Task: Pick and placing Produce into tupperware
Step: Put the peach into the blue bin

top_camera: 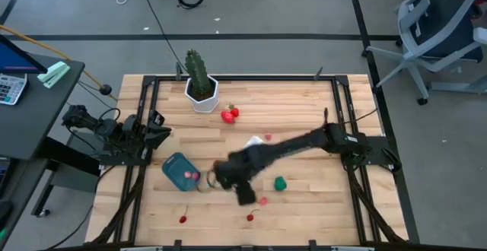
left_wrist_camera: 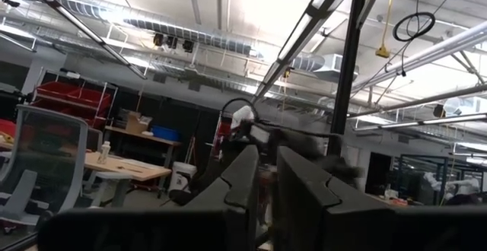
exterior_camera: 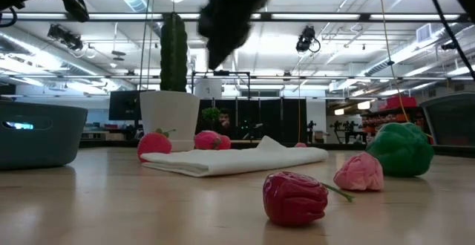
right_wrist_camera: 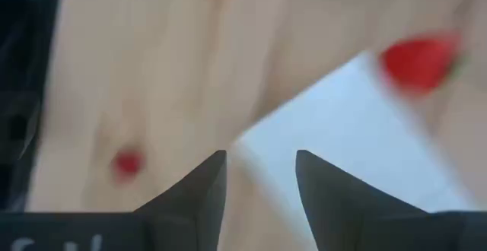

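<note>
Reaching across the worktop (top_camera: 304,106) from 3 o'clock, my right arm is stretching long and low toward centre, its right gripper (top_camera: 217,176) hanging empty with fingers parted, just beside the tupperware (top_camera: 179,171) at its 9 o'clock. I am judging the nearest produce to be the cherry (top_camera: 249,217) at 5 o'clock. My left gripper (left_wrist_camera: 262,198) is waiting folded at the 9 o'clock edge, fingers nearly together, holding nothing.

Cactus pot (top_camera: 202,94) blocks back; front boards (top_camera: 319,220) open.
</note>
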